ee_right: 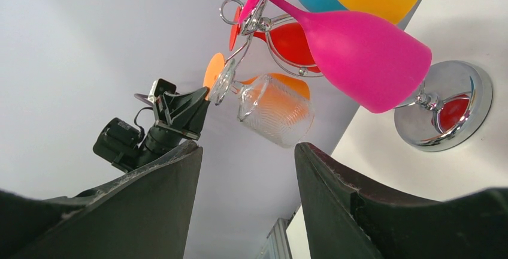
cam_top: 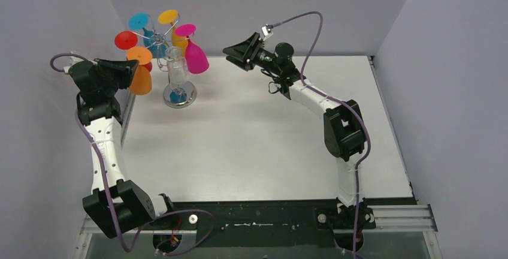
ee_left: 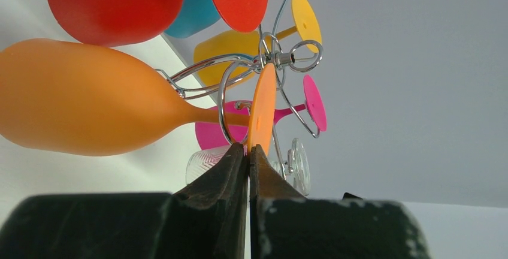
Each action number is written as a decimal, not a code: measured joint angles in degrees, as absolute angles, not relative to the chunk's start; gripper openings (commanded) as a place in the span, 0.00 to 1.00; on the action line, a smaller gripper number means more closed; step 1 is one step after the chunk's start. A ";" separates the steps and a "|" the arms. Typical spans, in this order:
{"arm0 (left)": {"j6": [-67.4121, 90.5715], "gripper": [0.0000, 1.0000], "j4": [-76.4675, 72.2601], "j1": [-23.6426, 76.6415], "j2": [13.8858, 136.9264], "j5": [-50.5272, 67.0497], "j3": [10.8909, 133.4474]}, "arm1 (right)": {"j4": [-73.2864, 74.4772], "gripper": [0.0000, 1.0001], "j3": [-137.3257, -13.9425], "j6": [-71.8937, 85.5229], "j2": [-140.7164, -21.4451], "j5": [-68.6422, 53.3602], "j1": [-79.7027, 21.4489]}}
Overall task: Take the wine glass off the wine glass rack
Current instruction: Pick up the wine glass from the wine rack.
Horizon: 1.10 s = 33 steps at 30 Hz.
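Observation:
The wine glass rack (cam_top: 180, 96) is a silver wire stand with a round shiny base at the table's far left; its curled arms (ee_left: 281, 59) hold several glasses upside down. My left gripper (cam_top: 133, 67) is shut on the rim of the orange wine glass's flat foot (ee_left: 262, 104), and the orange bowl (ee_left: 84, 97) hangs below the foot, with the stem still in a wire arm. My right gripper (cam_top: 230, 51) is open and empty in the air right of the rack, facing the clear glass (ee_right: 275, 110) and the pink glass (ee_right: 359, 49).
Red (cam_top: 126, 39), blue (cam_top: 141, 20), yellow (cam_top: 168, 16), pink (cam_top: 195, 58) and clear (cam_top: 175, 67) glasses hang round the same rack. Grey walls stand close behind and left of it. The white table (cam_top: 251, 145) stretches to the right and front.

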<state>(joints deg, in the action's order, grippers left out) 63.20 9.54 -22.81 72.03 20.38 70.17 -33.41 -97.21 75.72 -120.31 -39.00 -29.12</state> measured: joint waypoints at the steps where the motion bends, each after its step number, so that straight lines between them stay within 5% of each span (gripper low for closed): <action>1: 63.18 0.00 9.82 -22.98 71.90 20.38 70.24 | -33.41 0.59 -97.21 75.75 -120.31 -39.00 -29.08; 33: 67.09 0.00 -0.75 -23.51 76.79 24.93 71.72 | -33.82 0.60 -95.57 75.96 -120.20 -38.96 -28.47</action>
<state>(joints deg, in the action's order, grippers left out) 67.09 -0.75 -23.51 76.79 24.93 71.72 -33.82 -95.57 75.96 -120.20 -38.96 -28.47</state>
